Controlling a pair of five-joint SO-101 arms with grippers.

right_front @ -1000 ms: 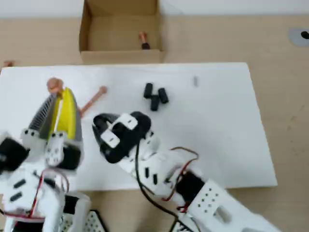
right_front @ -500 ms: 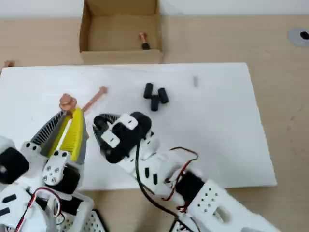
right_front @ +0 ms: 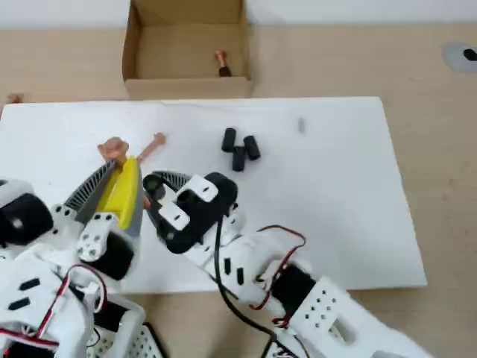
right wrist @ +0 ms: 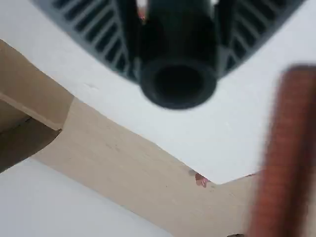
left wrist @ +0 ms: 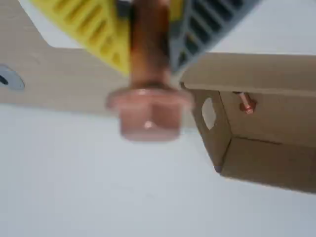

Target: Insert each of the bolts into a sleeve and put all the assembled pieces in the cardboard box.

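Wooden table (right_front: 436, 149) with a white sheet (right_front: 335, 209) on it. Left claw (right_front: 116, 158) is clamped on a copper bolt (left wrist: 148, 94), with a spare bolt (right_front: 149, 147) lying near it. Right claw (right_front: 152, 188) just beside grips a black sleeve (right wrist: 177, 74). Cardboard box (right_front: 186, 88) at the back has one assembled piece (right_front: 221, 63) in it, and three loose sleeves (right_front: 240, 148) sit mid-sheet.

white board (right_front: 335, 209), wooden table (right_front: 440, 149), grey disc (right_front: 462, 54)

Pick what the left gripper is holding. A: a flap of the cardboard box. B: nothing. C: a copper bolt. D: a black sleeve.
C: the copper bolt is clamped by its shank in the left gripper, while the black sleeve is in the right gripper.
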